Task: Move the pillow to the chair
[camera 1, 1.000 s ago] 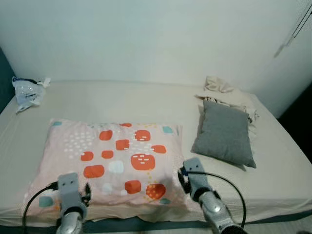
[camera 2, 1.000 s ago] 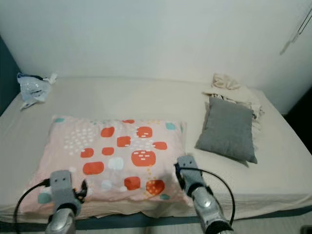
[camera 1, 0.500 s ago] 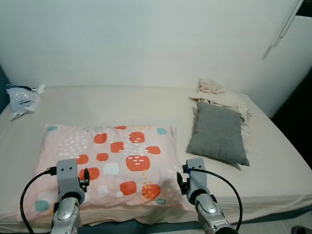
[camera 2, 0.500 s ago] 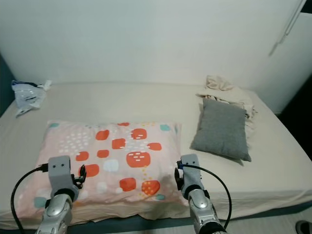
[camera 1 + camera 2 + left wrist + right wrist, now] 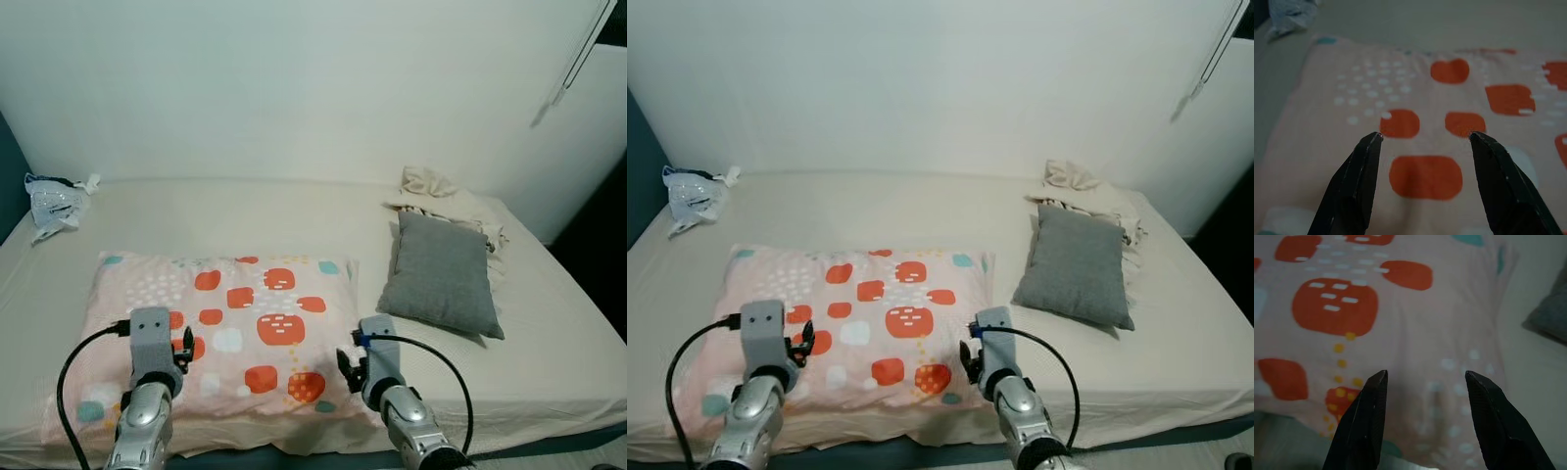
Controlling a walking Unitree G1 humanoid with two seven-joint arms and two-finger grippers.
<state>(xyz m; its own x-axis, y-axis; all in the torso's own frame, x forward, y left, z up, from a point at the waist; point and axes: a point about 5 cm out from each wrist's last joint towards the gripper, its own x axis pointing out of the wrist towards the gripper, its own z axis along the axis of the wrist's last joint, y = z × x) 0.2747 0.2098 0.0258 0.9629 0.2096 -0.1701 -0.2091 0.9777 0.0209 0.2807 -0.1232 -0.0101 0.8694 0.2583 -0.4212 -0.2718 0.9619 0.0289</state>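
pillows: 2 (image 5: 220,333) (image 5: 439,275) | hands: 2 (image 5: 1422,142) (image 5: 1422,377) | bags: 1 (image 5: 54,201)

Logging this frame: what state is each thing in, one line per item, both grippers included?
patterned pillow: flat on the bed, not gripped.
grey cushion: lying near the bed's right edge, against crumpled cloth.
plastic bag: crumpled, far left corner.
left gripper: open, over the pillow.
right gripper: open, over the pillow's near right corner.
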